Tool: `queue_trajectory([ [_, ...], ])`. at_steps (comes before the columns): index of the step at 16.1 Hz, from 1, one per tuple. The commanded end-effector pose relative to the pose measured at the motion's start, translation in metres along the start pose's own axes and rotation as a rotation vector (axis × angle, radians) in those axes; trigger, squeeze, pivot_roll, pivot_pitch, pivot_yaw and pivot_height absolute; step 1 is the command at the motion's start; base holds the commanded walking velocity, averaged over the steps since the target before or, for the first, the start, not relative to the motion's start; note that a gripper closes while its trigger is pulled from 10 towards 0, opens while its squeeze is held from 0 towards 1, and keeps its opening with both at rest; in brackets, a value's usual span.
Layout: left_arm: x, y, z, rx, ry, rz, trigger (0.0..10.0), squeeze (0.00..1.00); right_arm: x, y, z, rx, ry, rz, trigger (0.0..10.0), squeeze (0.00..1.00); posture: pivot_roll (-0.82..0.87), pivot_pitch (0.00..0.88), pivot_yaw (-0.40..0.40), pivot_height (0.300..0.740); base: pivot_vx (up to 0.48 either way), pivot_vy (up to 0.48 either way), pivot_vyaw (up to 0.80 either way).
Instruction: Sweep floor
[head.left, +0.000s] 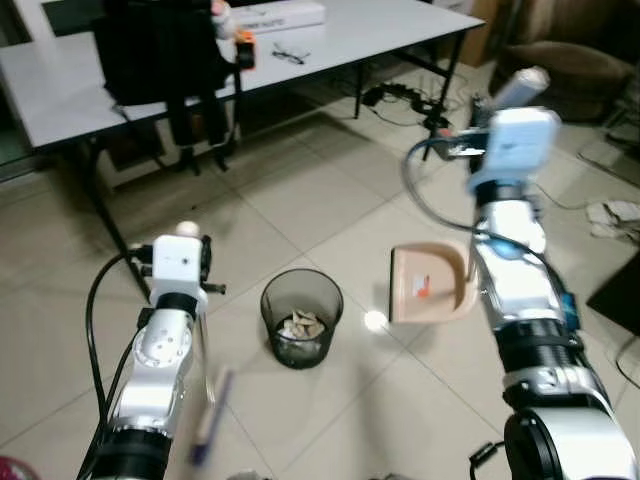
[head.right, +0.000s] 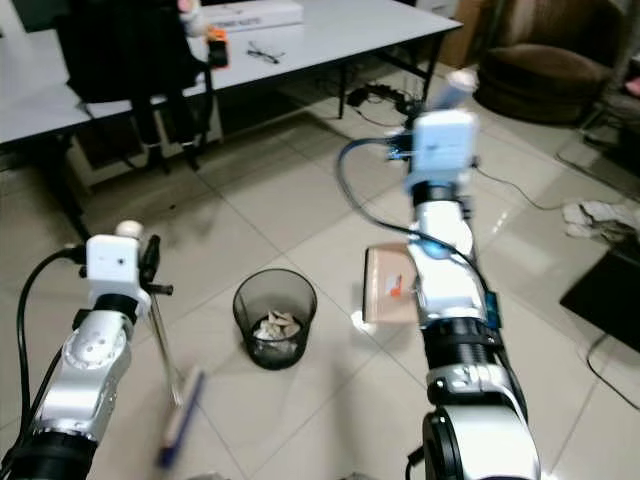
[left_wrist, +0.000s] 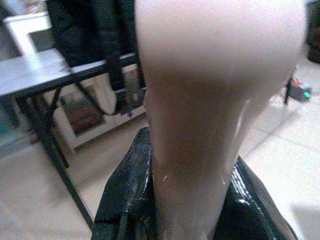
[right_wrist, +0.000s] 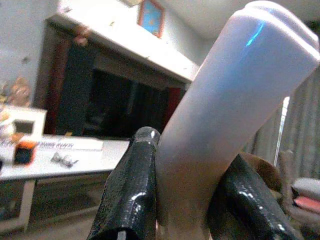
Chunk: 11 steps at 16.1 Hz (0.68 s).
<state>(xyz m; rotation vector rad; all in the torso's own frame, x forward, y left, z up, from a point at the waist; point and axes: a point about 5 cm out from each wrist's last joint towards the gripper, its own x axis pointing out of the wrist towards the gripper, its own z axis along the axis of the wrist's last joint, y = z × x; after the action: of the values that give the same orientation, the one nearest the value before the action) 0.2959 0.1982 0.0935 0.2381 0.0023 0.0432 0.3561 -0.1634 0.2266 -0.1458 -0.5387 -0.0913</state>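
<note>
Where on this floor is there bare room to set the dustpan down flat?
Bare tiles lie between the table and the wire waste bin, and in front of the bin toward the robot. It is crowded by the cables under the table's far end, and at the cloth on the right, beyond the dustpan.

Floor: glazed tile, glossy, light glare.
Bin: black mesh, looks metal, matt; crumpled paper inside.
Dustpan: smooth tan plastic.
Broom handle: smooth pale plastic, satin.
Dustpan handle: smooth pale plastic, slight sheen.
Left end effector fingers: glossy black.
Arms: silver, smooth, semi-gloss.
Counter: smooth matt white top, black metal legs.
</note>
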Motion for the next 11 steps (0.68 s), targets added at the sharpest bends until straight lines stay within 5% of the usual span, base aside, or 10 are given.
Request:
queue_trajectory([
  [1, 0.007, -0.004, 0.009, 0.050, -0.030, -0.030, 10.0, 0.00, 0.013, 0.004, 0.035, 0.088, -0.138, 0.024, 10.0, 0.00, -0.02, 0.000, 0.014, 0.740, 0.000, 0.000, 0.80],
  [5, 0.009, -0.002, 0.018, 0.129, -0.049, -0.045, 10.0, 0.00, 0.013, 0.037, 0.057, 0.263, -0.145, 0.142, 10.0, 0.00, -0.02, 0.000, 0.011, 0.740, 0.000, 0.000, 0.80],
  [7, 0.010, 0.002, 0.025, 0.134, -0.067, -0.037, 10.0, 0.00, 0.008, 0.048, 0.052, 0.388, -0.077, 0.164, 10.0, 0.00, 0.00, 0.000, 0.006, 0.740, 0.000, 0.000, 0.80],
  [11, 0.007, -0.001, 0.030, 0.158, -0.084, -0.073, 10.0, 0.00, -0.007, 0.061, 0.031, 0.464, 0.047, 0.222, 10.0, 0.00, 0.00, 0.000, 0.006, 0.740, 0.000, 0.000, 0.80],
])
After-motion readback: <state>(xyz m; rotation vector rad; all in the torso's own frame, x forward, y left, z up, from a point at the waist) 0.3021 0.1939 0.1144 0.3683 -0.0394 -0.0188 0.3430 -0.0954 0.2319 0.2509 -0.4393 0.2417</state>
